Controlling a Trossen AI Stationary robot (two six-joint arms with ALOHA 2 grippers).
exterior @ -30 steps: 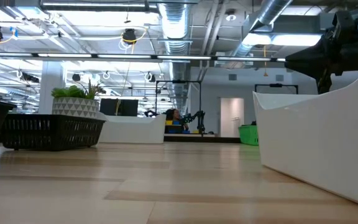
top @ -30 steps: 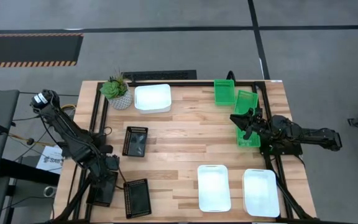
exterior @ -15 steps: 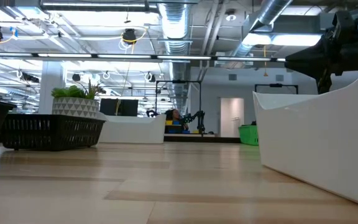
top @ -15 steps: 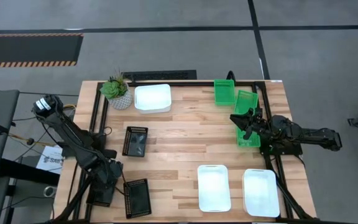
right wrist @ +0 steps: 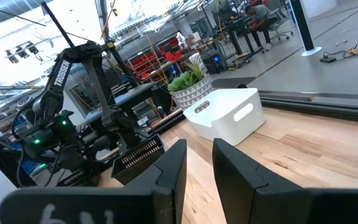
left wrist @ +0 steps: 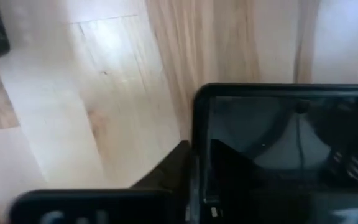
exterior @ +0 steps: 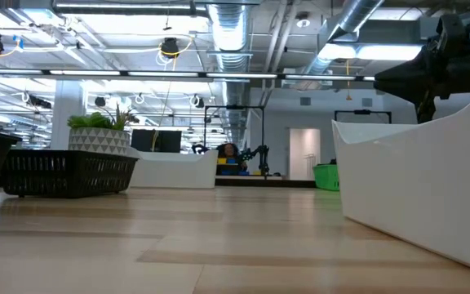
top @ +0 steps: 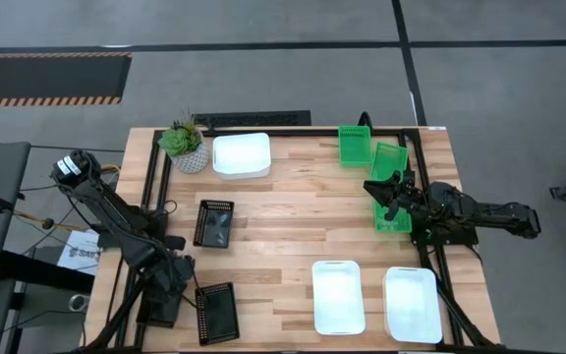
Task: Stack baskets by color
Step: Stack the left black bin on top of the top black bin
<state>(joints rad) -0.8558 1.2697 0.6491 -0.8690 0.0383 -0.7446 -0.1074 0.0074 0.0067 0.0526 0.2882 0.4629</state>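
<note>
Three black baskets are sitting along the desk's left side, and the left gripper [top: 177,271] is closing on the rim of the near-corner black basket [top: 216,312]. White baskets [top: 338,296] are lying at the near right and far edge beside a potted plant [top: 185,146]. The right gripper [top: 383,193], fingers spread, is hovering over the green baskets [top: 389,162] by the right edge.

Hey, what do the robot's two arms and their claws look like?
Both arms are dark, jointed and slim. The left arm carries white "TROSSEN" lettering, visible from the right wrist view, and small green lights. The right claw has two flat, black, angular fingers. The left claw is dark too.
</note>
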